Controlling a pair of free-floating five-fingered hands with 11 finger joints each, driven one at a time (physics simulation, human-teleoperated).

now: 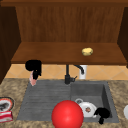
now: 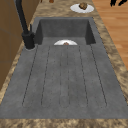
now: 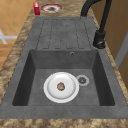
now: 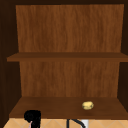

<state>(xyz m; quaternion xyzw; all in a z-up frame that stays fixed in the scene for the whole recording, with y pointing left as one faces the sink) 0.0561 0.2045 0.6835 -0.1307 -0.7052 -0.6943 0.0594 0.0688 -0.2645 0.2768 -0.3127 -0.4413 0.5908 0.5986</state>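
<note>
The left hand (image 1: 33,67) is hanging just below the shelf edge, fingers curled round a small pinkish object (image 1: 32,80) that is pointing down toward the grey ridged drainboard (image 1: 45,100), while the right hand (image 1: 102,113), holding nothing, is hovering in front of the counter, short of the sink.

1. Left hand (image 1: 33,67): in the front view it hangs in the air at the left, well above counter level. The dark mass of the palm sits on top and the fingers point downward.
2. Left hand fingers are curled, closing on a small pinkish item that sticks out below them.
3. The upper view shows the left hand (image 4: 32,117) at the bottom left edge, same downward pose.
4. Right hand (image 1: 102,113): low at the front right in the front view. The palm is a rounded dark blob, with one digit hanging downward; whether its fingers are curled or straight cannot be made out.
</note>
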